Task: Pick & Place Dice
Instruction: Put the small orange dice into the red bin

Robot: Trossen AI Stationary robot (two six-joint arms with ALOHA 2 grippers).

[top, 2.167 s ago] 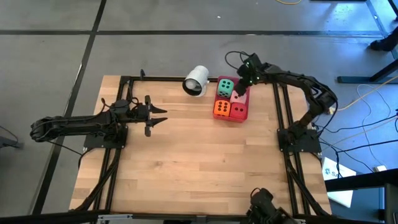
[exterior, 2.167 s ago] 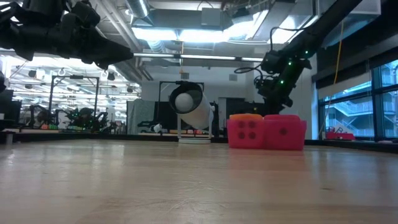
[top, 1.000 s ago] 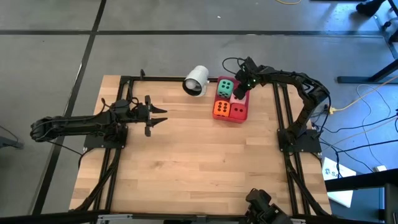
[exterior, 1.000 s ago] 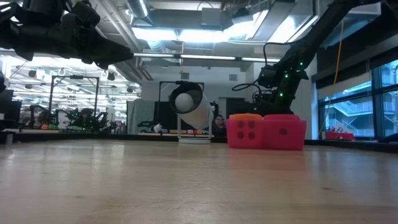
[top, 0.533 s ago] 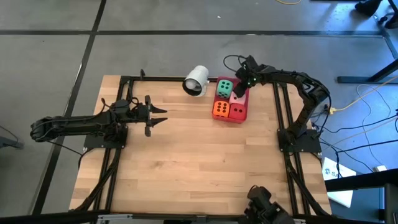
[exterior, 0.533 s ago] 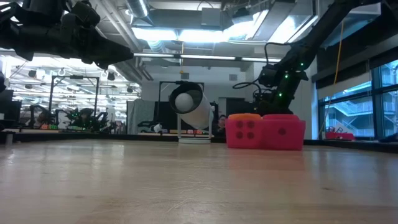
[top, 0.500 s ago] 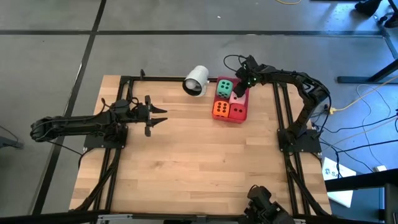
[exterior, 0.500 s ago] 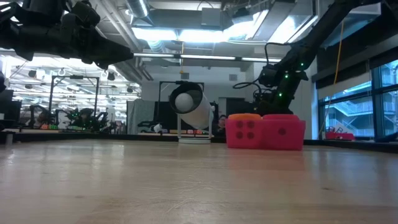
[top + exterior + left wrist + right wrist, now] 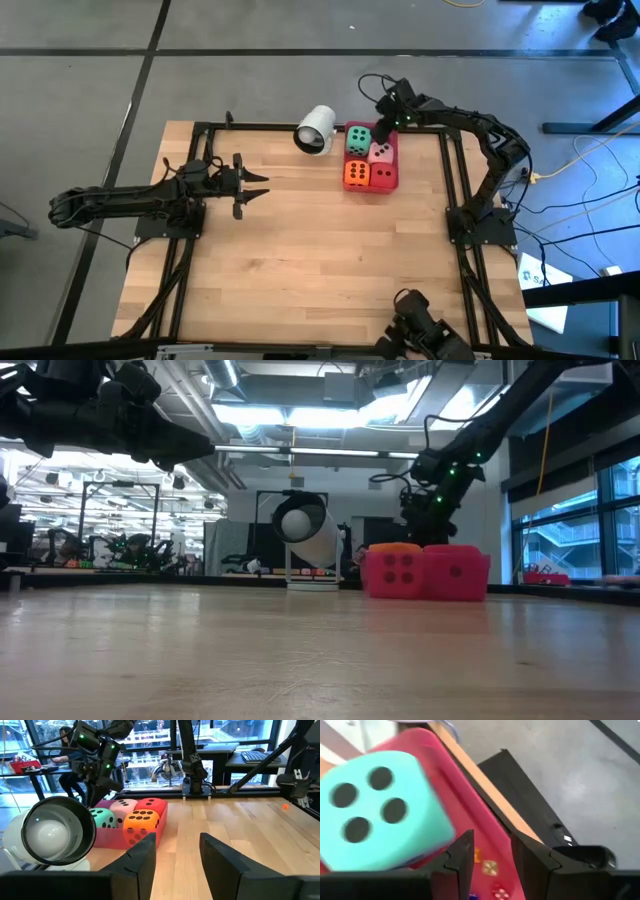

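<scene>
left gripper (image 9: 262,186): empty, fingers parted with bare wood between them in the left wrist view. Parked well to the left of the red tray (image 9: 392,179), pointing at it.
white lamp (image 9: 316,129): tilted on its stand just left of the tray, mouth toward the left arm. Not a task item.
orange die (image 9: 355,174): in the tray, near-left corner, touching its neighbours.
green die (image 9: 358,139): in the tray, far-left corner, four pips up in the right wrist view.
pink die (image 9: 380,153): in the tray, far-right slot, directly behind the red die.
red die (image 9: 379,176): in the tray, near-right corner.
right gripper (image 9: 385,118): above the tray's far edge, just behind the gap between green and pink die. Fingers parted, nothing between them; right wrist view looks down at the tray wall and floor.
key relation: the four large dice sit packed two by two in the tray, below and slightly nearer than the right gripper. Right arm is far closer than the left.
judgement: placing looks incomplete, a small orange die is still outside the tray. Next move is probably a straight lift clear without clipping the green die.
</scene>
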